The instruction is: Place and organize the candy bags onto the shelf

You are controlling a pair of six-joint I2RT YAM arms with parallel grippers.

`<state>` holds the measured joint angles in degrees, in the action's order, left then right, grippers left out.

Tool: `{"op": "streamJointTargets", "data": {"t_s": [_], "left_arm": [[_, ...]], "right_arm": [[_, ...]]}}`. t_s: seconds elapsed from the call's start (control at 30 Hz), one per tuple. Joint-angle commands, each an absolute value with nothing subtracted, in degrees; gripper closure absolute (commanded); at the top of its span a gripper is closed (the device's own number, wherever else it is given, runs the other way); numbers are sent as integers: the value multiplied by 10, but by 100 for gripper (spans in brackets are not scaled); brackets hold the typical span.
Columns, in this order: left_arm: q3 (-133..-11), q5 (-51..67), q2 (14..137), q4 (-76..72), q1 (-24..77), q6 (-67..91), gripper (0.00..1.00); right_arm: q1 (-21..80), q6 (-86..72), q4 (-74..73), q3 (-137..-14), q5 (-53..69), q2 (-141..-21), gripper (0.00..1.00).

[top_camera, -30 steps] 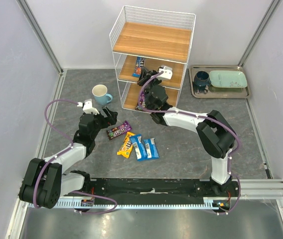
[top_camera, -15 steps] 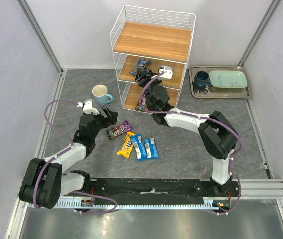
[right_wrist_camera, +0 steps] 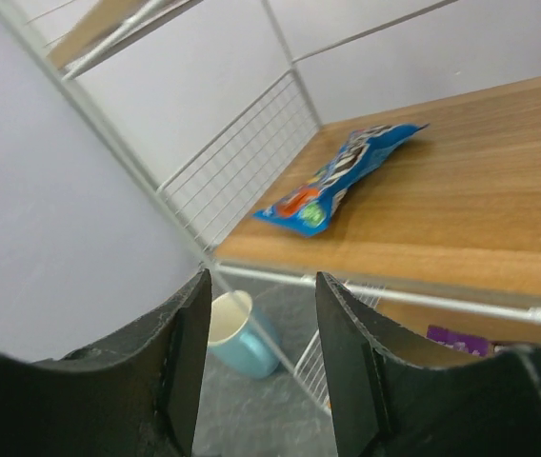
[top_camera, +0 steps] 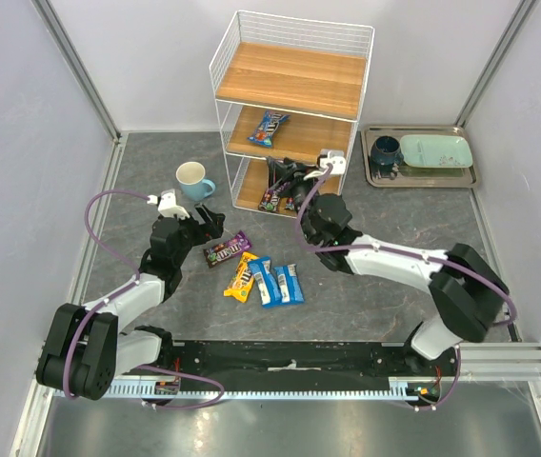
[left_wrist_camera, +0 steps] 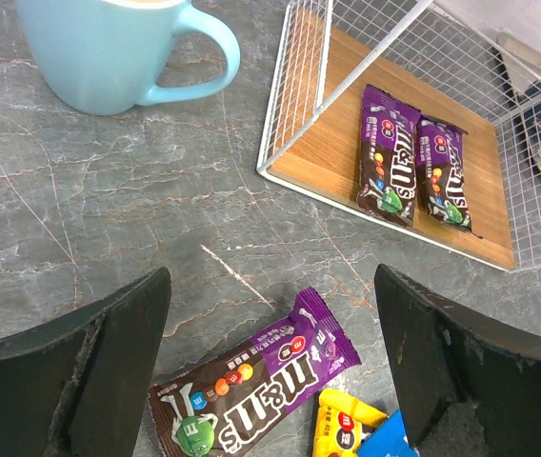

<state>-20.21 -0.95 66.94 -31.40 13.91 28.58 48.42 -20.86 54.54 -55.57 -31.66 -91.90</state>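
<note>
The shelf (top_camera: pixel 292 81) stands at the back centre. One blue candy bag (top_camera: pixel 269 128) (right_wrist_camera: pixel 342 181) lies on its middle board. Two purple bags (top_camera: pixel 280 200) (left_wrist_camera: pixel 388 152) lie side by side on the bottom board. My right gripper (top_camera: pixel 288 177) (right_wrist_camera: pixel 263 286) hangs open and empty just in front of the shelf. On the table lie a purple bag (top_camera: pixel 227 249) (left_wrist_camera: pixel 256 386), a yellow bag (top_camera: pixel 241 276) (left_wrist_camera: pixel 342 428) and two blue bags (top_camera: pixel 277 282). My left gripper (top_camera: pixel 211 225) (left_wrist_camera: pixel 272 305) is wide open just above the loose purple bag, not touching it.
A light blue cup (top_camera: pixel 192 179) (left_wrist_camera: pixel 118 48) (right_wrist_camera: pixel 237 333) stands left of the shelf, close to my left gripper. A metal tray (top_camera: pixel 419 176) at the back right holds a dark cup (top_camera: pixel 385 152) and a green plate (top_camera: pixel 434 150).
My right gripper opened and let go of the blue bag on the middle board, then drew back out of the shelf. The left arm has not moved.
</note>
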Motion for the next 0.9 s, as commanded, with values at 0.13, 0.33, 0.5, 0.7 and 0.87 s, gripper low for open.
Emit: {"op": "streamJointTargets", "data": {"t_s": [0.13, 0.33, 0.5, 0.7, 0.87], "left_arm": [[-206, -7, 660, -333, 141, 300, 6], [-207, -3, 664, -333, 141, 301, 6], [-207, -7, 668, -334, 141, 300, 6], [-207, -7, 669, -334, 141, 299, 6], [-207, -7, 668, -333, 141, 297, 6]], "right_arm": [[534, -221, 278, -513, -237, -799, 44], [543, -267, 166, -465, -171, -780, 44], [566, -300, 92, -448, -181, -777, 47], [592, -366, -10, -423, -251, -751, 51], [602, -417, -44, -389, -238, -737, 35]]}}
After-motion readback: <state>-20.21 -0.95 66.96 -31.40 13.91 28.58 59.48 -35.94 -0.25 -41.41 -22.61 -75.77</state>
